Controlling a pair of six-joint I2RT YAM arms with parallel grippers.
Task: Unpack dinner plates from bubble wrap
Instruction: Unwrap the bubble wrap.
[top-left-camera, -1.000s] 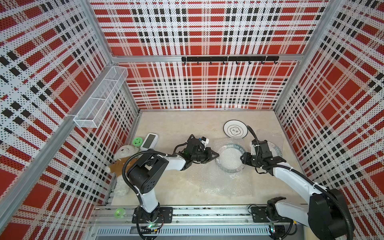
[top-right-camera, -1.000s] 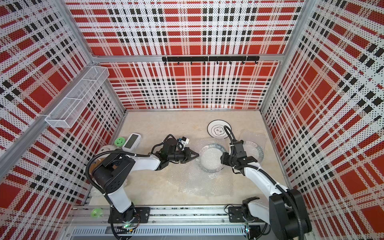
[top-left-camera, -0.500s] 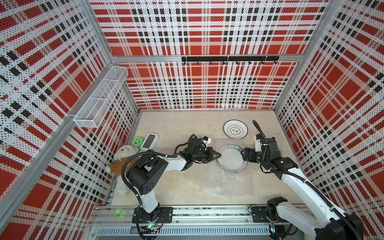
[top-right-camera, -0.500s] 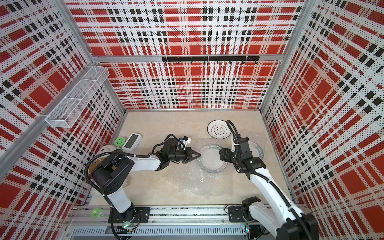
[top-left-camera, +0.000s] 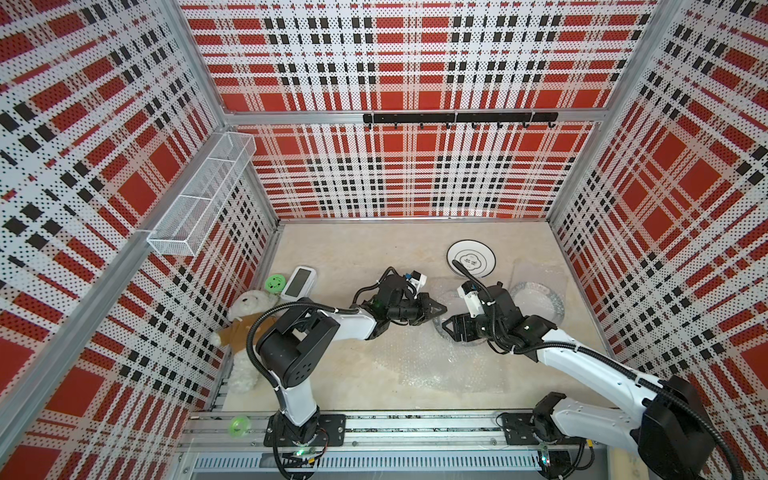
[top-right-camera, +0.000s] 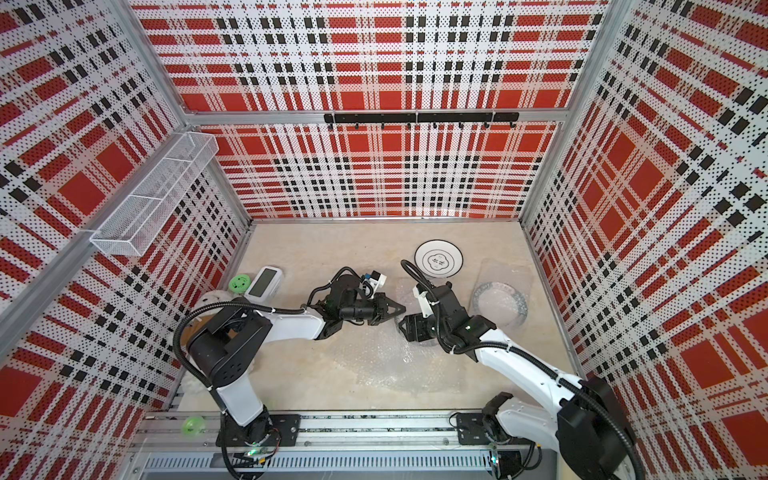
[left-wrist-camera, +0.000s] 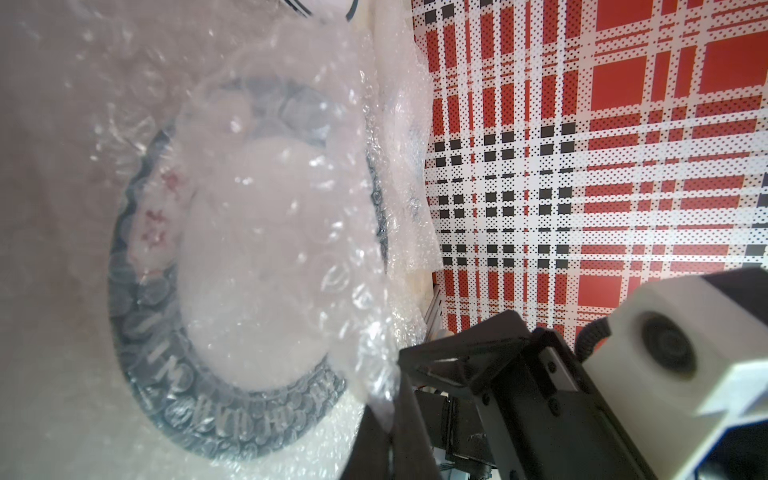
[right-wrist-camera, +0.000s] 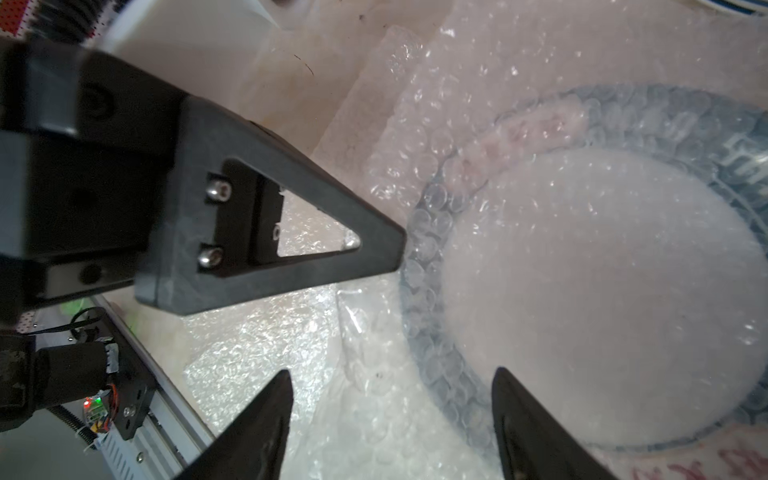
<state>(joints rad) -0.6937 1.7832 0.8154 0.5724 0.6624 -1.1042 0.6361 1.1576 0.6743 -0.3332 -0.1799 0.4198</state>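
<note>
One bare dinner plate (top-left-camera: 471, 259) (top-right-camera: 439, 259) lies at the back. A second plate (top-left-camera: 538, 301) (top-right-camera: 500, 305) sits at the right, still covered in bubble wrap. A third wrapped plate (left-wrist-camera: 232, 415) (right-wrist-camera: 602, 291) lies in the middle, mostly hidden under my right arm in both top views. My left gripper (top-left-camera: 441, 309) (left-wrist-camera: 388, 419) is shut on an edge of its bubble wrap (left-wrist-camera: 291, 187), holding a flap up off the plate. My right gripper (top-left-camera: 446, 328) (right-wrist-camera: 390, 374) hangs open just above the wrapped plate's near-left rim, nothing between its fingers.
A loose bubble wrap sheet (top-left-camera: 428, 361) lies flat in front of the plates. A teddy bear (top-left-camera: 249, 307), a green disc (top-left-camera: 275, 283) and a white device (top-left-camera: 300, 282) sit by the left wall. A wire basket (top-left-camera: 203, 195) hangs on that wall.
My right gripper has swung from the middle plate's right side across to its near-left rim, and its jaws have spread wider. My left gripper stays shut on the wrap.
</note>
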